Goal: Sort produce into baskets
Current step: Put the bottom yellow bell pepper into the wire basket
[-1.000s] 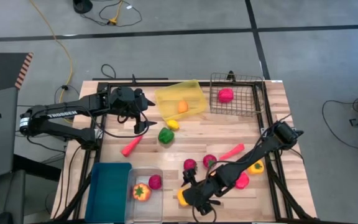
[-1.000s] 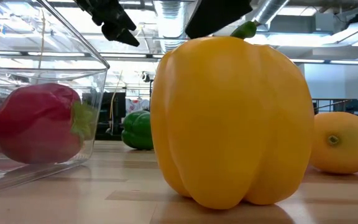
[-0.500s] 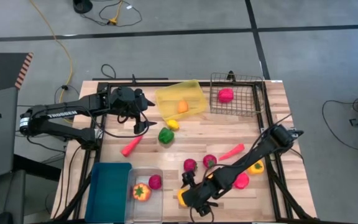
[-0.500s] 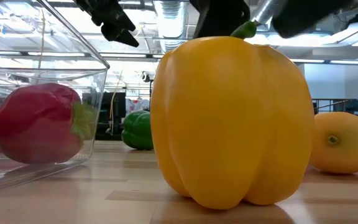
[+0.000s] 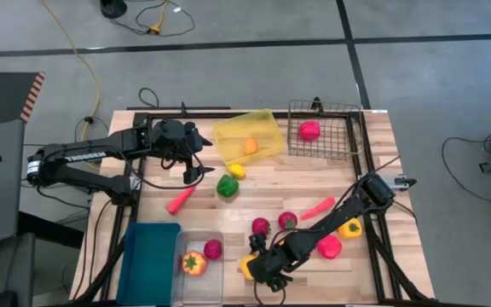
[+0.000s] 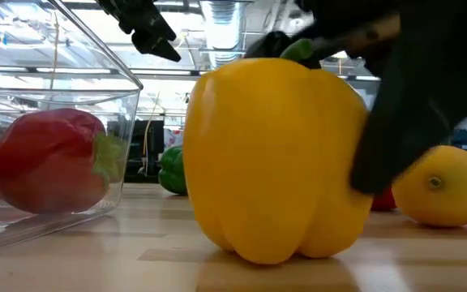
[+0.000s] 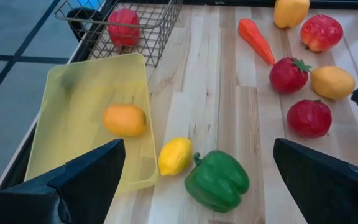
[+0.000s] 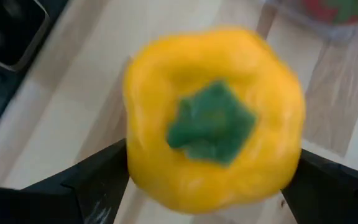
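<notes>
Contact is the change: half a second ago the yellow bell pepper stood upright and clear in the low view, and now it has shifted toward the left of that frame with a dark finger of the right gripper pressed on its right flank. In the high view the right arm has slid a little further to the lower left, so that its gripper covers most of the pepper at the lower centre of the frame, just right of the clear plastic bin.

Glossy and deep yellow, the pepper has rounded lobes and a green stem cap, seen from above in the right wrist view. It sits on the wooden worktop, its base shifted a little to the left in the low view.

Right jaws are spread wide, one finger on each side of the pepper; the right finger touches it, the other is close beside it, not yet clamped.

Left gripper hangs over the upper left of the worktop beside the yellow tray, jaws released and holding nothing, as before.
</notes>
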`<act>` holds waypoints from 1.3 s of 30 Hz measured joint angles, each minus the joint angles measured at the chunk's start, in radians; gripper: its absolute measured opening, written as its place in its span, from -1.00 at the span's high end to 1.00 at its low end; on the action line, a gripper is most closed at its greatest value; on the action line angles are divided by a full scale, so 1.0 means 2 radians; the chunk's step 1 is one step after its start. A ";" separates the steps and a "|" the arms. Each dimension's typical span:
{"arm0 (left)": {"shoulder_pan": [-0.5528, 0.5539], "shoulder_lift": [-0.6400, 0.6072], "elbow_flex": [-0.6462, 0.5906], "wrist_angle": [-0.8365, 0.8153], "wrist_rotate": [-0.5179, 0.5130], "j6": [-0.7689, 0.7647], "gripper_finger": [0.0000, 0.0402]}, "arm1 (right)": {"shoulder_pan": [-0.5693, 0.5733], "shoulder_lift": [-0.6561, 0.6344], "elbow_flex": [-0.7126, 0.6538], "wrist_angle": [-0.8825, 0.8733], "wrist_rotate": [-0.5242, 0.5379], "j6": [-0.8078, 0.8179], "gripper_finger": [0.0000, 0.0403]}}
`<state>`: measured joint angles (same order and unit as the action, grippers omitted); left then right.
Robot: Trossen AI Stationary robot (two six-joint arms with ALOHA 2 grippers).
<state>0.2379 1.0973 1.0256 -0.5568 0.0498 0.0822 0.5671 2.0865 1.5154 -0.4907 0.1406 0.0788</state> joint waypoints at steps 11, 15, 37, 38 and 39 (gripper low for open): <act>0.000 0.000 0.000 -0.001 0.000 0.000 -0.99 | -0.007 -0.003 0.001 0.040 -0.006 0.078 -0.95; 0.000 0.000 0.000 -0.001 0.000 0.000 -0.99 | -0.010 -0.003 0.001 0.041 -0.006 0.080 -0.95; 0.000 0.000 0.000 -0.001 0.000 0.000 -0.99 | -0.017 -0.002 0.001 0.042 -0.019 0.079 -0.64; 0.000 0.000 0.000 -0.001 0.000 0.000 -0.99 | -0.017 -0.002 0.001 0.042 -0.019 0.079 -0.64; 0.000 0.000 0.000 -0.001 0.000 0.000 -0.99 | -0.017 -0.002 0.001 0.042 -0.019 0.079 -0.64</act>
<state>0.2379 1.0977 1.0256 -0.5594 0.0498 0.0822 0.5330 2.0815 1.5166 -0.4076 0.1024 0.2359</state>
